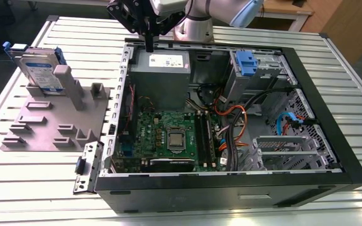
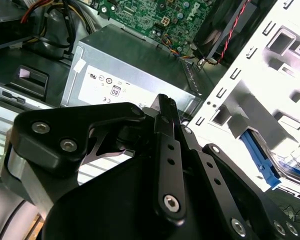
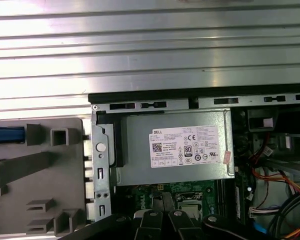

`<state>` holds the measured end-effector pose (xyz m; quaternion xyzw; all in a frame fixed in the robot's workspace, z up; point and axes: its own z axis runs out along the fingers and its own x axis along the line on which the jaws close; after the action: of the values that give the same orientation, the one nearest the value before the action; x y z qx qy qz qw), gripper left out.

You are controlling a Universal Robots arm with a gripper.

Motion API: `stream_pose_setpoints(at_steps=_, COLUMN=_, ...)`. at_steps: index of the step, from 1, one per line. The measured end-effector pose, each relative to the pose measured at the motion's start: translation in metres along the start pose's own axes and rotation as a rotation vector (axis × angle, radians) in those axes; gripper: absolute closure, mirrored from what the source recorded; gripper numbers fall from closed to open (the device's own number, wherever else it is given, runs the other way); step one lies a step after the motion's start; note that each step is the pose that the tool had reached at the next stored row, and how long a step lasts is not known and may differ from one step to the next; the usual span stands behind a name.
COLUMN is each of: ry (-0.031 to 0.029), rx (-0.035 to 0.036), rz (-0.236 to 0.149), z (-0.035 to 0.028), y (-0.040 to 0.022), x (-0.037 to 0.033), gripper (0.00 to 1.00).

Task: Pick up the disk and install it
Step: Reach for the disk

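Pincer (image 2: 165,106), silver white-labelled blue-railed disk (image 1: 39,70)

In the exterior view the open computer case (image 1: 350,174) sits on the worktop (image 1: 43,188). The fixture plate (image 1: 49,127) lies on the worktop at nine o'clock from the case, just beside its wall. The disk (image 1: 39,70) stands on edge in the plate's far end. Inside the case, the power supply (image 1: 160,75) is at eleven o'clock, the motherboard (image 1: 168,136) at seven and the drive cage (image 1: 256,70) at one. The end effector (image 1: 148,46) hangs over the case's far rim, at twelve o'clock from the power supply.
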<state>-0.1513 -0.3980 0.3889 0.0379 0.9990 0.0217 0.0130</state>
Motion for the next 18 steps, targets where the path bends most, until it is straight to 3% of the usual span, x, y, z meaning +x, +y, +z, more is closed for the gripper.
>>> stream_pose_setpoints(at_steps=18, ry=0.0001, rx=0.0, rz=0.0, z=0.003, y=-0.0004, x=0.0036, gripper=0.89)
